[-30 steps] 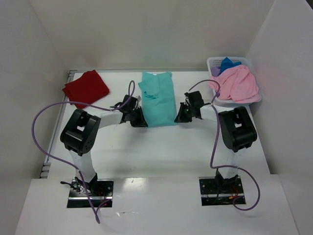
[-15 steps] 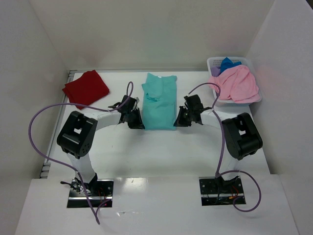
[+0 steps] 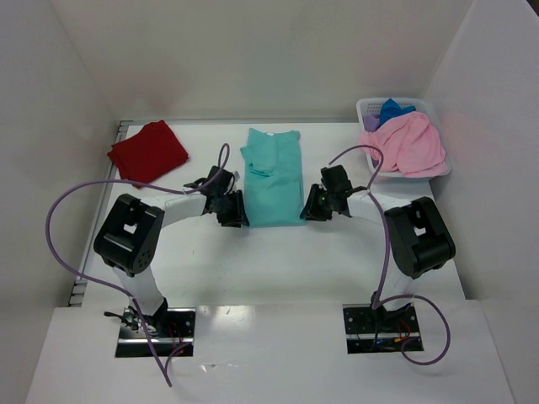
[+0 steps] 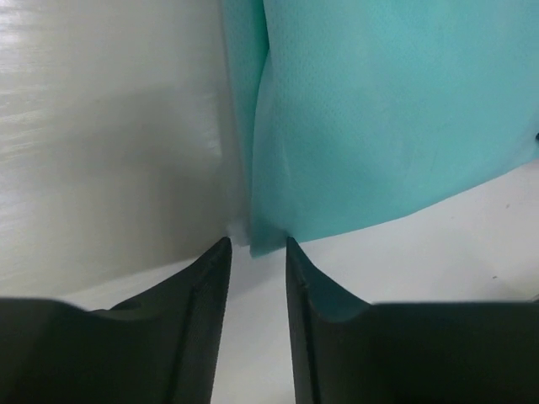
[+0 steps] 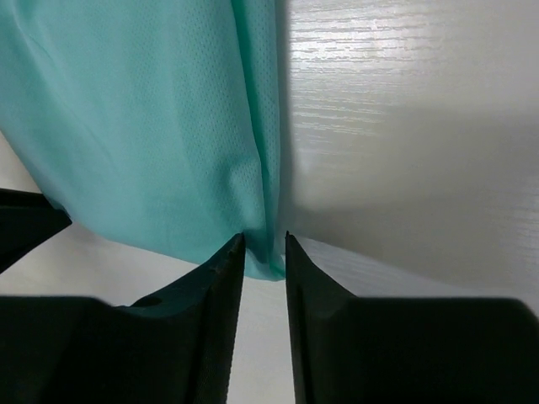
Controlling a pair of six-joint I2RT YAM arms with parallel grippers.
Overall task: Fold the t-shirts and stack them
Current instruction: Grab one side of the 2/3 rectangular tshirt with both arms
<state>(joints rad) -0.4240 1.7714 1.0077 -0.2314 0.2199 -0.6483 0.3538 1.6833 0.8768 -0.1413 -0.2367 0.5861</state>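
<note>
The teal t-shirt [image 3: 274, 177] lies folded lengthwise in the middle of the table. My left gripper [image 3: 236, 210] is at its near left corner. In the left wrist view the teal shirt's corner [image 4: 265, 240] lies between the tips of my left gripper [image 4: 257, 248], whose jaws stand a narrow gap apart, with table showing beside the cloth. My right gripper [image 3: 310, 204] is at the near right corner. In the right wrist view the shirt's folded edge [image 5: 265, 240] sits in the narrow gap of my right gripper [image 5: 264, 244]. A dark red shirt [image 3: 148, 151] lies folded at the far left.
A white basket [image 3: 370, 109] at the far right holds a pink shirt [image 3: 410, 143], a blue one [image 3: 394, 108] and a purple one [image 3: 371, 123]. White walls enclose the table on three sides. Purple cables loop off both arms.
Both grippers have moved toward the near edge, and the teal shirt has slid that way with them and lies straighter.
</note>
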